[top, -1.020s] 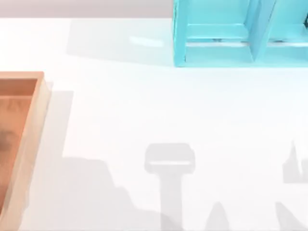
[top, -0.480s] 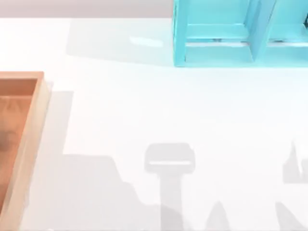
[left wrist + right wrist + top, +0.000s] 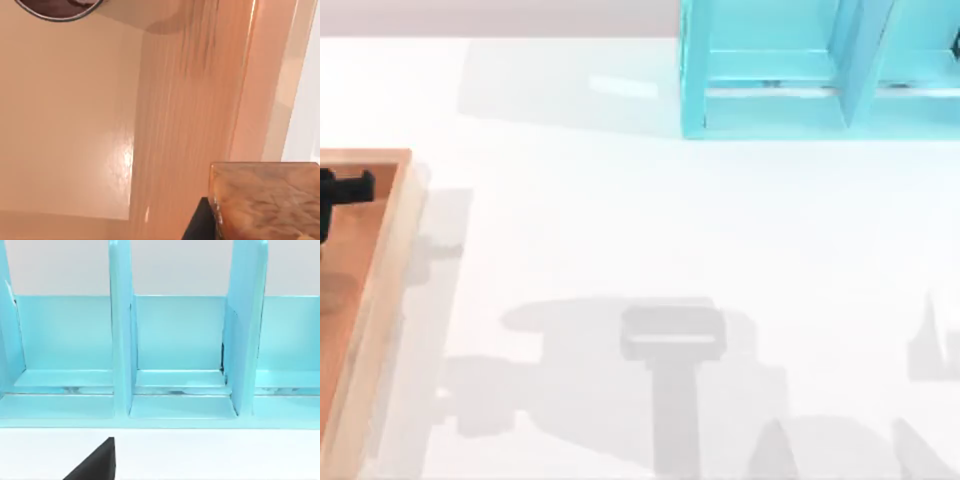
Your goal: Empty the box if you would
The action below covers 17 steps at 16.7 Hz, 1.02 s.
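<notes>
Left gripper (image 3: 340, 190): mine, above the box's far end at the table's left edge; I cannot tell its opening.
Box (image 3: 390, 260): directly under my gripper, floor (image 3: 65, 125) close below; long axis runs near-to-far.
Frame (image 3: 770, 90): far right, well apart.

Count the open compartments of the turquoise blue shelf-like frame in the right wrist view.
3, side by side in the turquoise frame: a whole middle compartment between two upright dividers, one cut-off neighbour beside it and another opposite. More may lie beyond the picture's edge.
</notes>
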{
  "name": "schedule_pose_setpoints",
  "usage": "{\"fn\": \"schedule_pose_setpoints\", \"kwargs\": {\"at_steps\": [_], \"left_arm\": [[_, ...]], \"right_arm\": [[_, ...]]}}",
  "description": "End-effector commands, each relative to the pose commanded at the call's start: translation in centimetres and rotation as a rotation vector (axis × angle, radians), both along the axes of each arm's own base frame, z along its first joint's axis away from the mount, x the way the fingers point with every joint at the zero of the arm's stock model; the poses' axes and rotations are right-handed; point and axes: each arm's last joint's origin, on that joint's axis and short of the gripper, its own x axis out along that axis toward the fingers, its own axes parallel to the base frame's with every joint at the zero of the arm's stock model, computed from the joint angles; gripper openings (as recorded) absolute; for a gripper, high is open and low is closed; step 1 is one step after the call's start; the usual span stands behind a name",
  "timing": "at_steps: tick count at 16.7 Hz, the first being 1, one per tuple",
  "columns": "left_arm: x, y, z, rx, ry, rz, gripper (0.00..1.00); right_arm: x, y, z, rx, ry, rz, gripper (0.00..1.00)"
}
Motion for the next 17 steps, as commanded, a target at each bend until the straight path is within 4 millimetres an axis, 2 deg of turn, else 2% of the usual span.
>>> {"fn": "schedule_pose_setpoints", "kwargs": {"at_steps": [5,8,12,17], "left_arm": [[-2.3,-7.0,-2.1,-0.043,0.007,-0.001,0.0],[-4.6,-9.9,-3.8,-0.044,0.025,-0.021,0.0],[-7.5,-11.7,-6.4,-0.017,0.056,-0.055,0.0],[-9.6,-11.8,-8.5,0.019,0.088,-0.081,0.0]], "right_arm": [[0.0,0.0,0.0,0.0,0.0,0.0,1.0],[0.0,0.0,0.0,0.0,0.0,0.0,1.0],[0.0,0.0,0.0,0.0,0.0,0.0,1.0],[0.0,0.0,0.0,0.0,0.0,0.0,1.0]]}}
